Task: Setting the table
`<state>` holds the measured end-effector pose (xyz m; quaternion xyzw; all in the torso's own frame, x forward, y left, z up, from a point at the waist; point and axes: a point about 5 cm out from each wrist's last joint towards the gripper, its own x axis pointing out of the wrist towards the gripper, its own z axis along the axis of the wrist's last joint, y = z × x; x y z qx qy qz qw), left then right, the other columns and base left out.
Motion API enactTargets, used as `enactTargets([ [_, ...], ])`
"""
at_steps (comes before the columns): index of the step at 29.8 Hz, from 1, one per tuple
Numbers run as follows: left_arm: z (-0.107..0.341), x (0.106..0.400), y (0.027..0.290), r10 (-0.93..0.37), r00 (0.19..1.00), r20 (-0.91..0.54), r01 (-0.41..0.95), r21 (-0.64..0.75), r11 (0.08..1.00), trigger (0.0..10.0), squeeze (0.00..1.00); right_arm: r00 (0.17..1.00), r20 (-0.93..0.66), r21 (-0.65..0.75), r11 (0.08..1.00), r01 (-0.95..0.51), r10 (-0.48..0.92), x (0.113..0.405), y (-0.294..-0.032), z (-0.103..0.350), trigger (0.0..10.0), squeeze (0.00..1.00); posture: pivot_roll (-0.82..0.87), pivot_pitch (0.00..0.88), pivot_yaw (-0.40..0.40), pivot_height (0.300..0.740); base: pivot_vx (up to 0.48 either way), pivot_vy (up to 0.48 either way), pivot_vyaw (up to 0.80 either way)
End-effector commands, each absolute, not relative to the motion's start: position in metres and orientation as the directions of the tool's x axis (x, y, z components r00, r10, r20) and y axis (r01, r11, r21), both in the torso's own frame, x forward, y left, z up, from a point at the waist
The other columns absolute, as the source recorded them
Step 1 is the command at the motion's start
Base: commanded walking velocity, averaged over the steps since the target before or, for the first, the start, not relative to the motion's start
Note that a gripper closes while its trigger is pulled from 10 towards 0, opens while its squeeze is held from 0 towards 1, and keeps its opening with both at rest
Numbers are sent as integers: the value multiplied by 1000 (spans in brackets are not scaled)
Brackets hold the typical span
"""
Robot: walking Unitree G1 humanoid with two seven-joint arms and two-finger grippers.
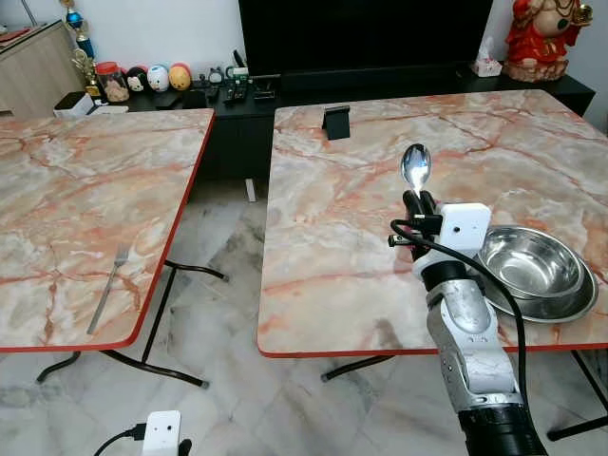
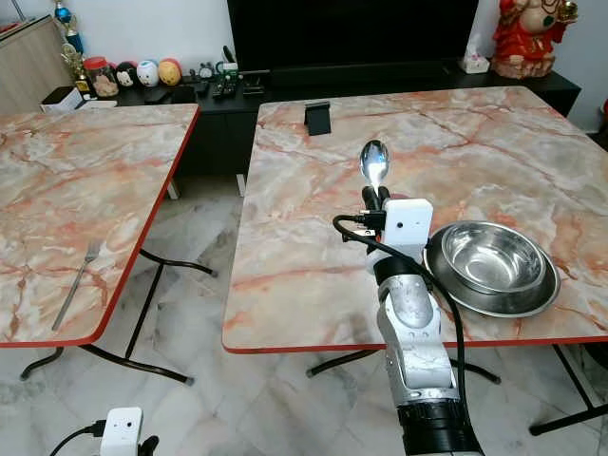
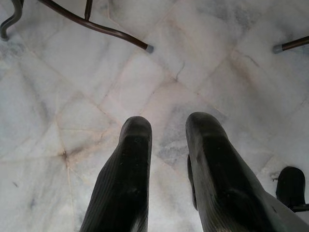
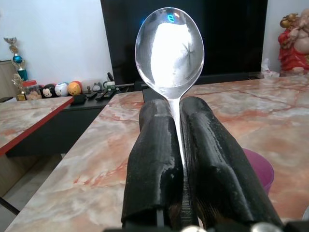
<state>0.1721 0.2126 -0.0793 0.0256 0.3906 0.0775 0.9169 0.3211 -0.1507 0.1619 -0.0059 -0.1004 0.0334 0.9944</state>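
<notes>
The spoon (image 4: 169, 53) stands upright with its bowl uppermost, its handle pinched between the two black fingers of the right gripper (image 4: 179, 108), whose jaws are drawn in narrow around it. From the head views the right gripper holds it above the right table (image 1: 361, 190), just left of a steel bowl (image 1: 530, 261) that sits nested on a steel plate (image 1: 570, 306) near the table's front edge. The right wrist view adds what the head views hide behind the arm: a purple bowl (image 4: 260, 166) low on the tabletop just beyond the fingers, and the spoon's polished bowl catching a bright reflection. A small black stand (image 1: 335, 122) rests near the far edge of the same table. On the left table (image 1: 85, 199), well apart, a fork (image 1: 109, 287) lies flat near the front edge. The left gripper (image 3: 169, 128) hangs low over the marble floor (image 3: 58, 72), its jaws parted with a clear gap between them, near the tip of a table leg (image 3: 120, 36). Along the far wall a dark cabinet (image 1: 237, 100) carries small figurines (image 1: 157, 78), and a red statue (image 1: 546, 38) stands at the right.
</notes>
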Motion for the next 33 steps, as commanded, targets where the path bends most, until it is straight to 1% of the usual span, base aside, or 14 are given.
enactTargets([
  [1, -81, 168, 215, 169, 668, -725, -116, 122, 986, 10000, 0, 974, 214, -23, 997, -75, 79, 323, -147, 168, 10000, 0, -104, 0, 60, 740, 0, 0, 0],
  [16, -81, 168, 215, 169, 666, -727, -114, 125, 986, 10000, 0, 974, 211, -22, 997, -78, 81, 324, -146, 167, 10000, 0, -102, 0, 59, 740, 0, -53, 0],
  [33, -82, 167, 214, 165, 665, -728, -109, 124, 986, 10000, 0, 973, 216, -22, 997, -80, 83, 324, -146, 169, 10000, 0, -104, 0, 57, 740, 0, 0, 0],
])
